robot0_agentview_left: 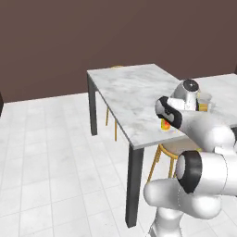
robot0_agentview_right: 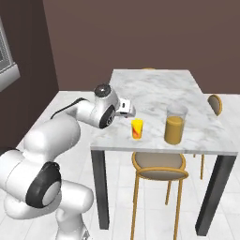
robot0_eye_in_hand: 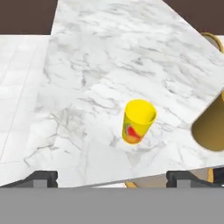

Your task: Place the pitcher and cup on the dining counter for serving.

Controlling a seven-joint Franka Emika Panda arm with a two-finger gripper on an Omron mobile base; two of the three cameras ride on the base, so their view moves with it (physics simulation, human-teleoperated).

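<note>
The small yellow-orange cup (robot0_eye_in_hand: 138,121) stands upright on the white grey-veined marble tabletop (robot0_agentview_right: 159,89), near its front edge, beside the tall clear pitcher of orange liquid (robot0_agentview_right: 175,123). The pincer (robot0_eye_in_hand: 113,177) is spread wide, holding nothing. Both items appear placed; the next move is judged to be retraction.

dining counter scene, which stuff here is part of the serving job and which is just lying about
Part of the job:
- pitcher, standing on the counter
- cup, standing beside it
- dining counter
- hand, open, empty, apart from the cup

Just lying about:
- near chair under the counter's edge
- side chair
</note>
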